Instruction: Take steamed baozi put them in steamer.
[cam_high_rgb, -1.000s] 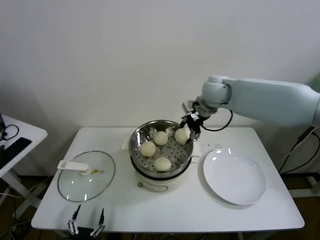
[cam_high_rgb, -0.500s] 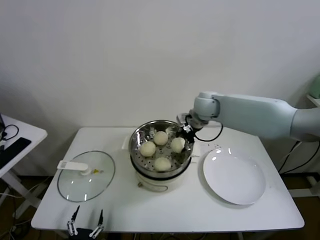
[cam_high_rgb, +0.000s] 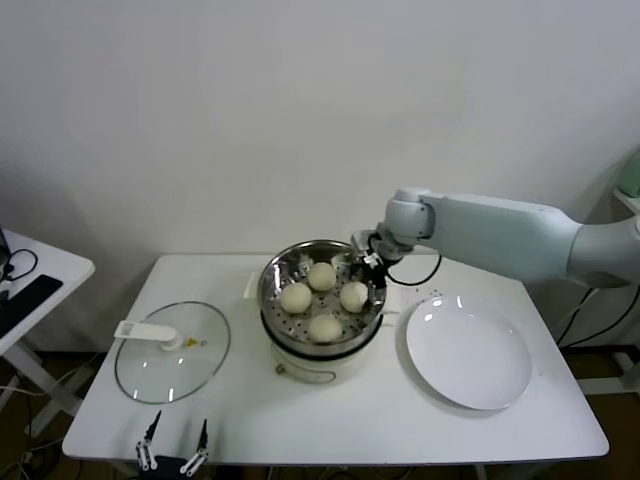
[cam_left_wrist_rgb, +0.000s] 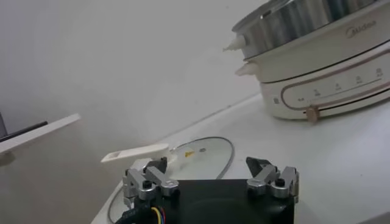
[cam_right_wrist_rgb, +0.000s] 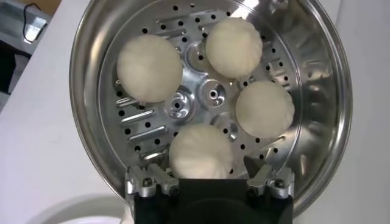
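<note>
Steel steamer (cam_high_rgb: 323, 296) sits mid-table on a cream pot base (cam_high_rgb: 320, 362) in head view, four baozi inside on the perforated floor: one at 12 o'clock (cam_high_rgb: 321, 276), one at 9 (cam_high_rgb: 296, 297), one at 3 (cam_high_rgb: 354, 295), one at 6 (cam_high_rgb: 324, 328). Right gripper (cam_high_rgb: 369, 262) hangs over the steamer's rim at about 2 o'clock, just above the 3 o'clock bun, arm reaching in from the right; fingers look parted and holding nothing, hard to judge from here. White plate (cam_high_rgb: 468, 352) lies at 3 o'clock of the steamer, bare. Glass lid (cam_high_rgb: 172, 351) with a white handle lies at 9 o'clock of the steamer on the white table (cam_high_rgb: 300, 420). Left gripper (cam_high_rgb: 173, 448) parked low at the table's near edge, 7 o'clock of the steamer, fingers apart. Left wrist view: left gripper (cam_left_wrist_rgb: 211, 175) fingers spread wide, nothing between them; lid (cam_left_wrist_rgb: 183, 161) just beyond it, pot base (cam_left_wrist_rgb: 326, 85) and steamer wall (cam_left_wrist_rgb: 298, 21) further off. Right wrist view: looking straight down into the steamer (cam_right_wrist_rgb: 326, 103), four baozi ringed round the centre (cam_right_wrist_rgb: 150, 67) (cam_right_wrist_rgb: 234, 47) (cam_right_wrist_rgb: 265, 109) (cam_right_wrist_rgb: 201, 151), each apart from the others; right gripper (cam_right_wrist_rgb: 210, 180) finger bases sit wide apart, tips not seen, the nearest bun lying just past them, not clamped.
</note>
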